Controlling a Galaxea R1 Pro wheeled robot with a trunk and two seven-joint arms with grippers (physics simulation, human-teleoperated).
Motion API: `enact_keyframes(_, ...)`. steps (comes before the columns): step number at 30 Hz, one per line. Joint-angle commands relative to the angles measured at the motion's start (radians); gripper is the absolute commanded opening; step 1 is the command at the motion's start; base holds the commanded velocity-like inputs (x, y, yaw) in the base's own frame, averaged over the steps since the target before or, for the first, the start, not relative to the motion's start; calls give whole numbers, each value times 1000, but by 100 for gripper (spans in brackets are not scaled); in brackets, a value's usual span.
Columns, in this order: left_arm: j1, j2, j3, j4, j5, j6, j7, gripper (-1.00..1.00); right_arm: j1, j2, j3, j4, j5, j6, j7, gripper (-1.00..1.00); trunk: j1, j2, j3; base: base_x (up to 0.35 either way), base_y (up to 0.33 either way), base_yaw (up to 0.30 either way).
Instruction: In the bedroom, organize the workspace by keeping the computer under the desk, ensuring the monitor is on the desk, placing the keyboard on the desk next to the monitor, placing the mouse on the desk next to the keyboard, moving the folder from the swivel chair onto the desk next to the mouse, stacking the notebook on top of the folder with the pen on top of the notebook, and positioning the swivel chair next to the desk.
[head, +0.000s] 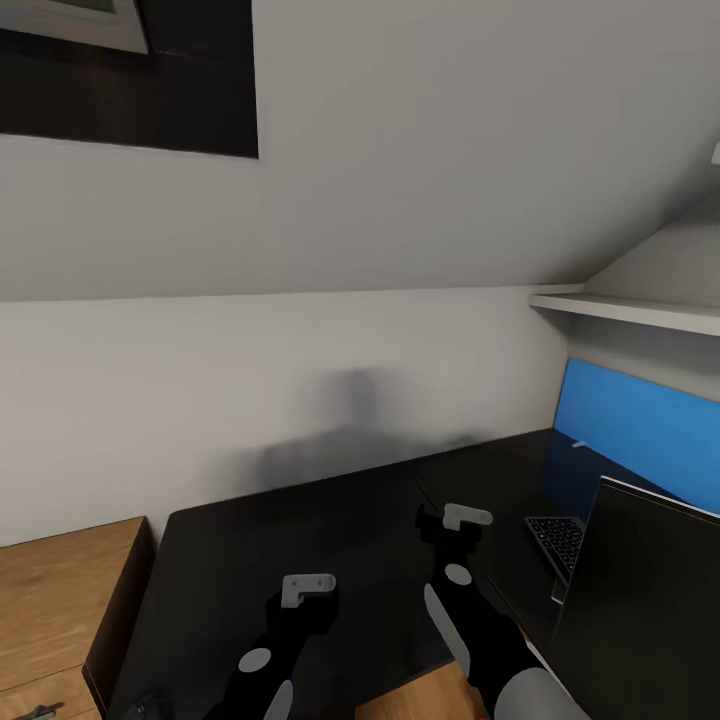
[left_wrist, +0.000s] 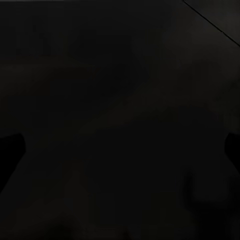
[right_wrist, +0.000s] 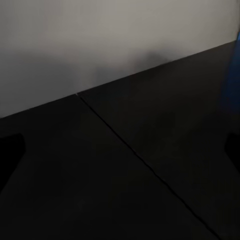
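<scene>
Already, from the head view, you had both arms held low over the long desk with the matt black top (head: 300, 530), the left gripper (head: 307, 588) and right gripper (head: 466, 517) above bare surface, presumably ready for placing work. At the right stood the wide black flat-screen monitor (head: 640, 600), the slim black keyboard (head: 557, 540) beside it, and a bright blue panel (head: 640, 425) along the wall. Your left wrist view looked down on dark desktop (left_wrist: 120, 120), fingertips spread at the edges, holding nothing. Your right wrist view showed the desktop seam (right_wrist: 145, 165) and grey wall (right_wrist: 100, 40), likewise wide open and empty
</scene>
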Motion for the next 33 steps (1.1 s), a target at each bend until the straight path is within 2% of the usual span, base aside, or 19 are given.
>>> enact_keyframes(1, -1, 1, -2, -2, 9, 3, 8, 100, -1, -1, 4, 1, -11, -7, -5, 100, 0, -1, -1, 0, 0, 0)
enact_keyframes(18, -1, 1, -2, -2, 10, 4, 9, 100, -2, -4, -2, 21, -10, 9, -10, 100, 0, -1, -1, 0, 0, 0)
enact_keyframes(19, -1, 1, -2, -1, 11, 4, 9, 100, -12, -7, -7, 20, -11, 92, -12, 100, 0, -1, -1, 0, 0, 0)
enact_keyframes(21, -1, 1, -2, 0, 12, 4, 8, 100, -49, -15, -20, 1, -10, 191, -13, 100, 0, -1, -1, 0, 0, 0)
enact_keyframes(22, -1, 1, -2, 0, 12, 4, 8, 100, -63, -18, -26, -5, -10, 216, -13, 100, 0, -1, -1, 0, 0, 0)
enact_keyframes(24, -1, 1, -2, 1, 12, 4, 8, 100, -176, -28, -110, -20, -10, 368, -12, 100, 0, -1, -1, 0, 0, 0)
enact_keyframes(26, -1, 1, -2, 1, 12, 4, 8, 100, -218, -34, -154, -19, -11, 415, -10, 100, 0, -1, -1, 0, 0, 0)
enact_keyframes(28, -1, -1, -2, 1, 11, 4, 8, 100, -294, -52, -300, 45, -12, 499, -9, 100, 0, -1, -1, 0, 0, 0)
enact_keyframes(31, -1, -1, -3, 1, 11, 4, 8, 100, -307, -58, -339, 123, -12, 510, -10, 100, 0, -1, -1, 0, 0, 0)
enact_keyframes(33, -1, -2, -4, 1, 11, 4, 8, 100, -311, -61, -352, 168, -13, 500, -12, 100, 0, -1, -1, 0, 0, 0)
